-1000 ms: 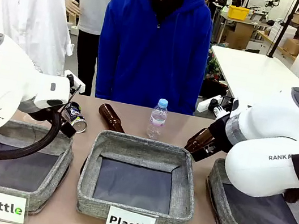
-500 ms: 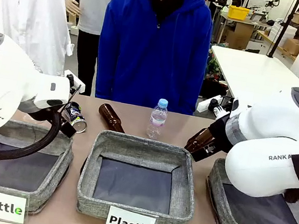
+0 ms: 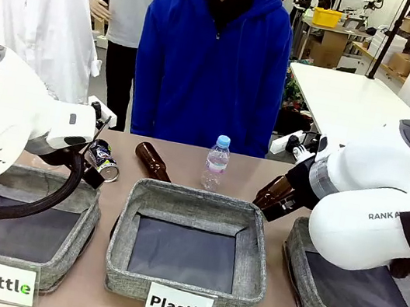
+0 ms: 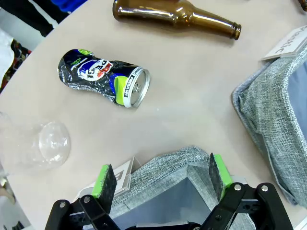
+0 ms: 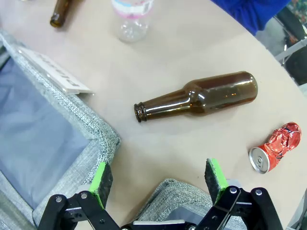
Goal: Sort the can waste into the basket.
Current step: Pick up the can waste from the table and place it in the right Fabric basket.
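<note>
On the desk [image 5: 192, 43] beyond the right gripper [image 5: 158, 178], fingers [image 5: 101, 178] open and empty, the red can [image 5: 276, 146] looks light and thin-walled; pinch its crumpled middle.

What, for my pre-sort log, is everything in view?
Grey fabric baskets: three, near edge: Bottle basket, Plastic basket, Can basket.
Crushed dark blue-black metal can: one, behind Bottle basket.
Crushed red metal can: one, by Can basket.
Brown glass bottles: two, lying; one left-centre, one right.
Clear plastic bottles: two; one upright centre, one near dark can.
Person in blue hooded top: one, far side.
Left gripper, right gripper: black, green pads, both open.
</note>
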